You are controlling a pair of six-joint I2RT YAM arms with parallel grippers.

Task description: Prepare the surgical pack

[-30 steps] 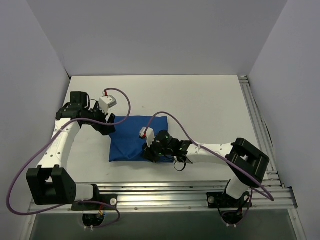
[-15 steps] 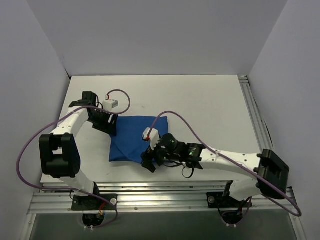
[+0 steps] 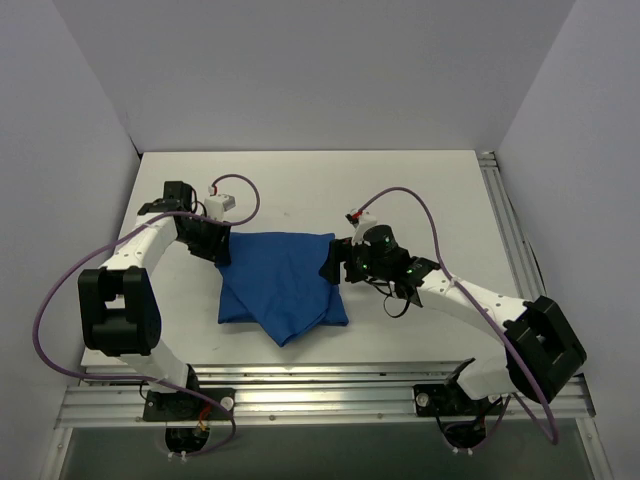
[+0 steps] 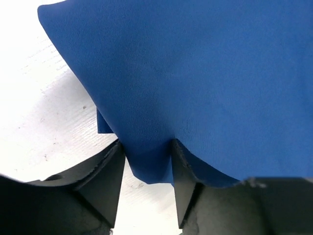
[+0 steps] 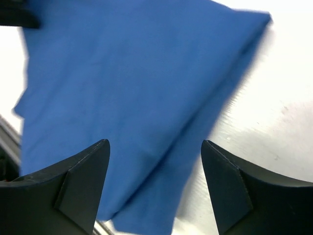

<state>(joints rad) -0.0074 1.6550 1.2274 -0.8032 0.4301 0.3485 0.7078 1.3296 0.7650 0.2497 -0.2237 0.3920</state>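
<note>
The blue drape [image 3: 283,285] lies folded flat, corner pointing nearward.

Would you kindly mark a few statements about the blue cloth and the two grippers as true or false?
1. The blue drape lies folded on the white table. True.
2. The right gripper is shut on the drape. False: its jaws stand wide open and pinch nothing.
3. A corner of the drape sits between the fingers of the left gripper. True.
4. The drape hangs over the table's near edge. False: it lies wholly on the table top.
</note>
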